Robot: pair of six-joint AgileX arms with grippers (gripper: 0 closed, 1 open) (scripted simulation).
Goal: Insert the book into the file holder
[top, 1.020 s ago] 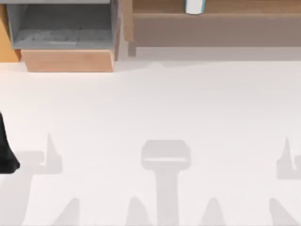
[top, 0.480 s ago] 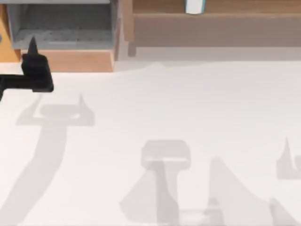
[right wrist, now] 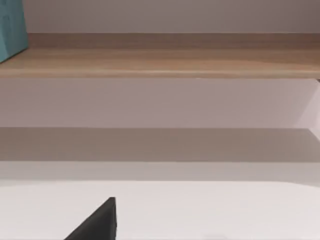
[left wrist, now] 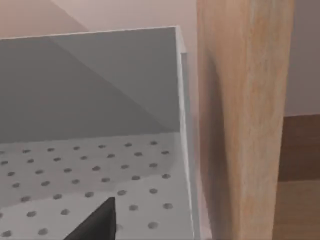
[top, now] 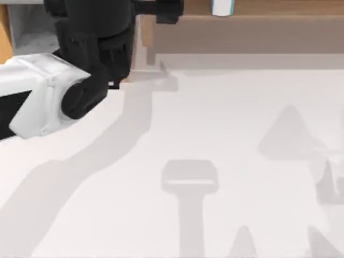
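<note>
The teal-blue book (top: 222, 6) stands on the long brown ledge at the far edge, right of centre; in the right wrist view the book (right wrist: 10, 30) sits at that ledge's end. The grey file holder (top: 27, 33) is at the far left, mostly covered by my left arm. My left gripper (top: 115, 21) hangs over the holder's right part. The left wrist view faces the holder's perforated grey floor (left wrist: 100, 170) and right wall, beside a wooden post (left wrist: 245, 120). A dark tip of my right gripper (right wrist: 97, 224) shows above the white table, facing the ledge.
The brown wooden ledge (top: 252, 27) runs along the far edge from the holder to the right. The white table (top: 215, 134) stretches in front of it, crossed by arm shadows. The white link of my left arm (top: 37, 97) reaches in from the left edge.
My left arm has swung from the left edge toward the far side and now covers most of the file holder. A new shadow has appeared on the table's right.
</note>
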